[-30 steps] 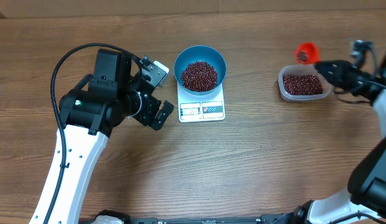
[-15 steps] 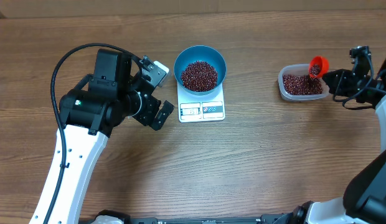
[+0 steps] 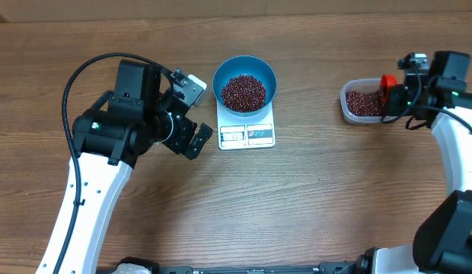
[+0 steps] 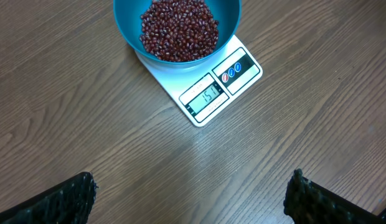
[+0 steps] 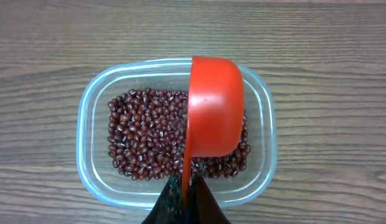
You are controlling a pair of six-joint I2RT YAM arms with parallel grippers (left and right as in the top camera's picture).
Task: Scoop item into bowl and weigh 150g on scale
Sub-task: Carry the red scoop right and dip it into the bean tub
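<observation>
- While the blue bowl [image 3: 269,72] of red-brown beans [image 3: 243,92] sits on the white kitchen scale [image 3: 247,135], midway along the wooden table's [image 3: 297,205] far edge, the left gripper [image 3: 196,113] hovers just left of it, fingers spread wide and empty.
- Toward the table's right edge, the right gripper [image 5: 183,200] has its fingers clamped on the handle of a red scoop [image 5: 215,106], whose cup is tipped over a clear plastic tub [image 5: 87,124].
- Spare beans [image 5: 146,137] cover the tub's floor.
</observation>
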